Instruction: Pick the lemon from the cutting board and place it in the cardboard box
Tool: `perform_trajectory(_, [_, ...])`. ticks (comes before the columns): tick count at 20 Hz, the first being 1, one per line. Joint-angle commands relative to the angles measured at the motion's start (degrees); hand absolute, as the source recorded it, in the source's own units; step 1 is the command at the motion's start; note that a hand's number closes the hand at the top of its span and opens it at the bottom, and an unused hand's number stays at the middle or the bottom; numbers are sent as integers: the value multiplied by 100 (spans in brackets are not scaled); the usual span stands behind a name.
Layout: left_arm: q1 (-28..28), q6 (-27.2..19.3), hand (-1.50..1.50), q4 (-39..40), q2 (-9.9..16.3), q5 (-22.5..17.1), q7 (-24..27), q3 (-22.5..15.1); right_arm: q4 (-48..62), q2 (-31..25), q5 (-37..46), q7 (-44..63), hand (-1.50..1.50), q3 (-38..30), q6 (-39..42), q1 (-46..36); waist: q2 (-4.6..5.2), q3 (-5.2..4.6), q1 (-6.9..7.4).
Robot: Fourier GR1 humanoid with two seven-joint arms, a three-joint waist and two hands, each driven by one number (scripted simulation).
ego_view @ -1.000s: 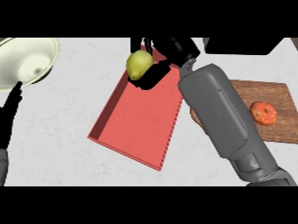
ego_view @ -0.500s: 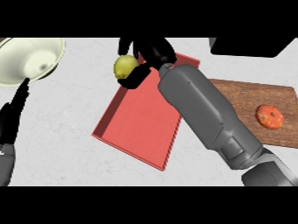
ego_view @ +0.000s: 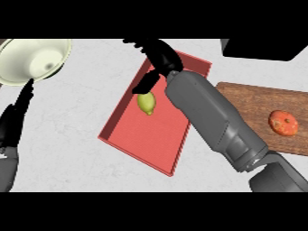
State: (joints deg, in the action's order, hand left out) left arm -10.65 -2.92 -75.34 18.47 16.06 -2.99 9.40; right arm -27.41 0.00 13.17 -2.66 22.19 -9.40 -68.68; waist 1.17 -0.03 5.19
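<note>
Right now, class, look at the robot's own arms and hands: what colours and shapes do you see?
Both forearms are smooth grey rounded casings. The right forearm is thick and tapers toward a black robot hand with slim fingers. The left robot hand is also black, long and narrow. No cables or markings show.

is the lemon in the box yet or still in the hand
In the box. The lemon lies on the floor of the red box, inside its walls. The right hand above it is open, its fingers off the lemon.

Lemon (ego_view: 147, 103) in box (ego_view: 133, 144), left of board (ego_view: 249, 97)
</note>
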Motion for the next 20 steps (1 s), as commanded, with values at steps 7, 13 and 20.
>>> perform_trajectory(7, [-154, -124, 0, -230, -90, 75, -409, -23, 142, 0, -1105, -1258, -150, -590, -818, -24, -33, 10, -162])
perform_trajectory(13, [137, -76, 0, -57, -14, -13, -171, 154, 435, -327, -1672, -1741, -150, -1493, -200, -295, -45, 5, -311])
perform_trajectory(20, [329, -68, 0, -267, 27, -2, -85, 198, 838, -1402, -1881, -2130, -150, -1969, 685, -13, -62, 7, -359])
